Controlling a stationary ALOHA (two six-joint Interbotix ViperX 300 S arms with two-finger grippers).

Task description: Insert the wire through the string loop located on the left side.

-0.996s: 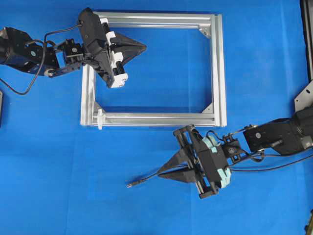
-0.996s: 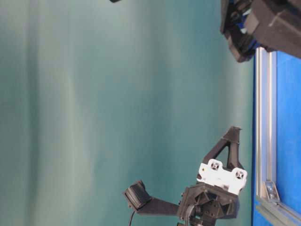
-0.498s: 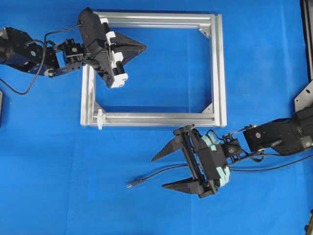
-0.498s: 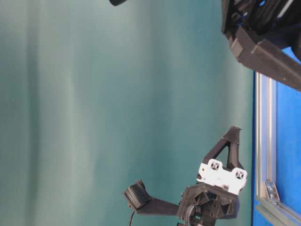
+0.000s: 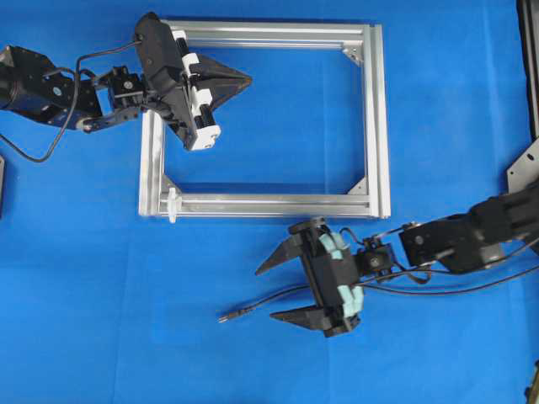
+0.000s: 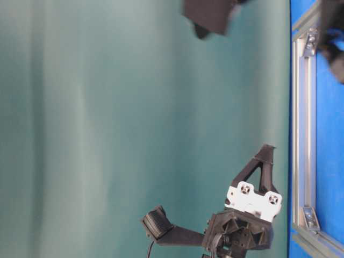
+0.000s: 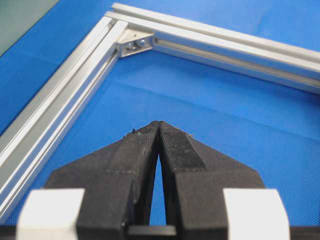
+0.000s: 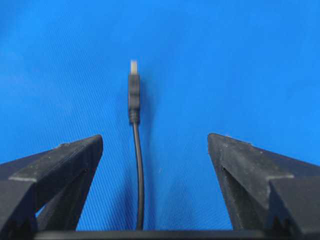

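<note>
The wire (image 5: 253, 306) lies on the blue mat below the silver frame (image 5: 376, 126), its plug (image 5: 226, 317) pointing left. My right gripper (image 5: 264, 295) is open and straddles the wire without touching it. In the right wrist view the wire (image 8: 138, 170) runs up between the spread fingers to the plug (image 8: 133, 95), nearer the left finger (image 8: 75, 160). The string loop (image 5: 172, 204) sits across the left end of the frame's near bar. My left gripper (image 5: 249, 81) hovers over the frame's upper left part, shut on nothing, its tips (image 7: 159, 125) pressed together.
Triangular corner brackets (image 7: 134, 44) sit inside the frame's corners. A metal bracket (image 5: 524, 168) and a dark strip (image 5: 529, 67) stand at the right edge. The right arm's own black cables (image 5: 438, 290) trail to the right. The table-level view shows the frame bar (image 6: 303, 134) edge-on.
My right gripper has opened, then come down toward the wire. The wire lies where it was. The left arm has not moved.
</note>
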